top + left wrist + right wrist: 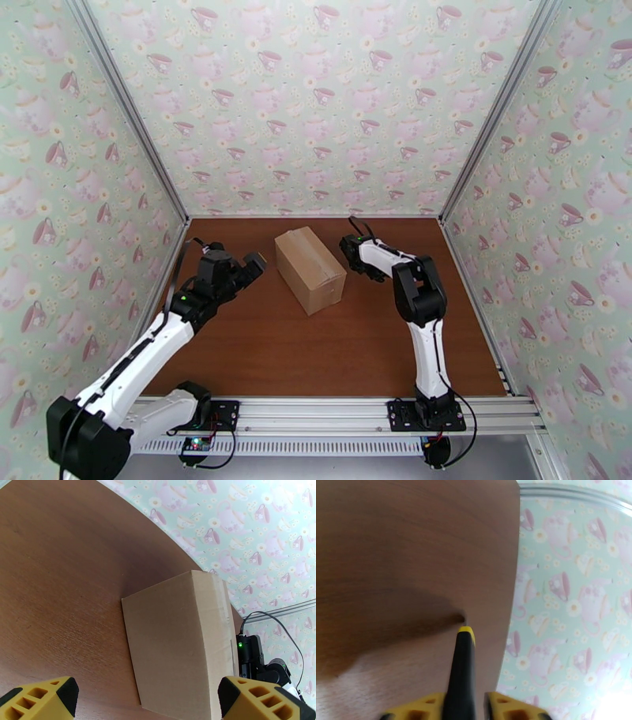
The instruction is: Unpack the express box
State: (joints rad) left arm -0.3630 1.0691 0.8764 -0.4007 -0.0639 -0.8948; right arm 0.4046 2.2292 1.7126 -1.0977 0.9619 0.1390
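The express box (pixel 310 268) lies shut on the brown counter (pixel 261 347), towards its far middle. Its long axis runs from 11 to 5 o'clock in the top view, with a tape strip along its top. The left end effector (pixel 253 264) hovers just beside it at its 9 o'clock, apart from the cardboard. Its yellow fingers (pixel 39 699) are spread wide with nothing between them, and the box's side wall stands ahead of them. The right end effector (pixel 351 253) sits near the box at its 3 o'clock, angled at the counter. A black tool (pixel 463 665) with a yellow tip stands between its fingers with a sliver of gap on one side. It is gripped.
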